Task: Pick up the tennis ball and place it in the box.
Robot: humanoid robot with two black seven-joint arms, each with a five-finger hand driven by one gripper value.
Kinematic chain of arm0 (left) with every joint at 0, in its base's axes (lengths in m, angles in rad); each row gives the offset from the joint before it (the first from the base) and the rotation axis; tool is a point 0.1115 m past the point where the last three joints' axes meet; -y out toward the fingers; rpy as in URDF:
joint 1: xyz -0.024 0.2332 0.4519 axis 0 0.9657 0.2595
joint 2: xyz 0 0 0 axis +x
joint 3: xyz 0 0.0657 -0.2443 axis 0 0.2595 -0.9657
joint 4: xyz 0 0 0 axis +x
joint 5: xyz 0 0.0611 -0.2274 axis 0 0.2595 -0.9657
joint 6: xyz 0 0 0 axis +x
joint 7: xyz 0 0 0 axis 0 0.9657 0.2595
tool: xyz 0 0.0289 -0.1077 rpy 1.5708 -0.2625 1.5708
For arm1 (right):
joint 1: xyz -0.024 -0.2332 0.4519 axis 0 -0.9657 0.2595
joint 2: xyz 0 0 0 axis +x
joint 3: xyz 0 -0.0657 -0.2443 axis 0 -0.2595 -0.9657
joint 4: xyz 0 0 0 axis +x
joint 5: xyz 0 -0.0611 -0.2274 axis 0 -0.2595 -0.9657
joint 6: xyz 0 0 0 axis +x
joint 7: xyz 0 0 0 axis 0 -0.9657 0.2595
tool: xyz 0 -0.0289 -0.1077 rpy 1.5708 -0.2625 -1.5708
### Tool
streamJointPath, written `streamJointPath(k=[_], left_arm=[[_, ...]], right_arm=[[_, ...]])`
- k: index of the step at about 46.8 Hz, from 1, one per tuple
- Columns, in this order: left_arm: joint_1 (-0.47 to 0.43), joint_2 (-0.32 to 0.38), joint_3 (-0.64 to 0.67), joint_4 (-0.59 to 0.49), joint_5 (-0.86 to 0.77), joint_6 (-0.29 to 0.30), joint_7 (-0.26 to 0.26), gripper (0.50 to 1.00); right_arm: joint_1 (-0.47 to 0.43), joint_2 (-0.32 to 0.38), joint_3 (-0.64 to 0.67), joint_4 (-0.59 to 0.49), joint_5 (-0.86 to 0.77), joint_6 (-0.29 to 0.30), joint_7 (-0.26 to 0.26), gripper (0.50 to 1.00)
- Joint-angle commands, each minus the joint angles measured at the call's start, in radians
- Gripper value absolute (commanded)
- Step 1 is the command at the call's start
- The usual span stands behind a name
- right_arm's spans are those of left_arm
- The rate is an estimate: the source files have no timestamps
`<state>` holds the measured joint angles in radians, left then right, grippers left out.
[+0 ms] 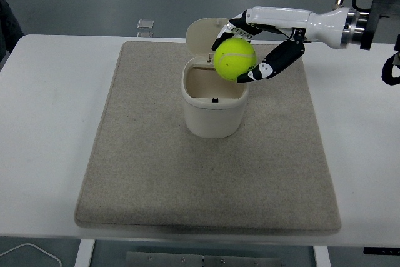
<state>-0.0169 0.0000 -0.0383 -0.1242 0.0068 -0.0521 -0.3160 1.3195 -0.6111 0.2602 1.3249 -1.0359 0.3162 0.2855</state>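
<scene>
My right hand [240, 51] comes in from the right edge and is shut on a yellow-green tennis ball [234, 59]. It holds the ball in the air over the right part of the opening of a cream box [214, 107]. The box stands upright on a grey mat [150, 167], with its hinged lid [203, 34] open and tilted back. The inside of the box looks empty. The left arm is out of view.
A small clear object [145, 25] sits just beyond the white table's far edge, behind the mat. A white cable [28, 251] shows at the bottom left corner, below the table's near edge.
</scene>
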Motion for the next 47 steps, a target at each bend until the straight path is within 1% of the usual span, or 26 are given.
streamJointPath(k=[1,5,11,16,37,47], left_arm=[[0.000,0.000,0.000,0.000,-0.001,0.000,0.000,0.992],[0.000,0.000,0.000,0.000,0.001,0.000,0.000,0.992],[0.000,0.000,0.000,0.000,-0.001,0.000,0.000,0.992],[0.000,0.000,0.000,0.000,0.001,0.000,0.000,0.992],[0.000,0.000,0.000,0.000,0.001,0.000,0.000,0.992],[0.000,0.000,0.000,0.000,0.001,0.000,0.000,0.992]], right_arm=[[0.001,0.022,-0.009,-0.018,-0.006,-0.006,-0.017,0.500],[0.003,0.036,-0.018,-0.023,-0.009,-0.022,-0.025,0.500],[0.003,0.048,-0.022,-0.024,-0.010,-0.028,-0.026,0.500],[0.003,0.059,-0.025,-0.024,-0.012,-0.046,-0.026,0.500],[-0.003,0.068,-0.039,-0.036,-0.026,-0.048,-0.026,0.500],[-0.003,0.088,-0.079,-0.050,-0.041,-0.074,-0.026,0.500]])
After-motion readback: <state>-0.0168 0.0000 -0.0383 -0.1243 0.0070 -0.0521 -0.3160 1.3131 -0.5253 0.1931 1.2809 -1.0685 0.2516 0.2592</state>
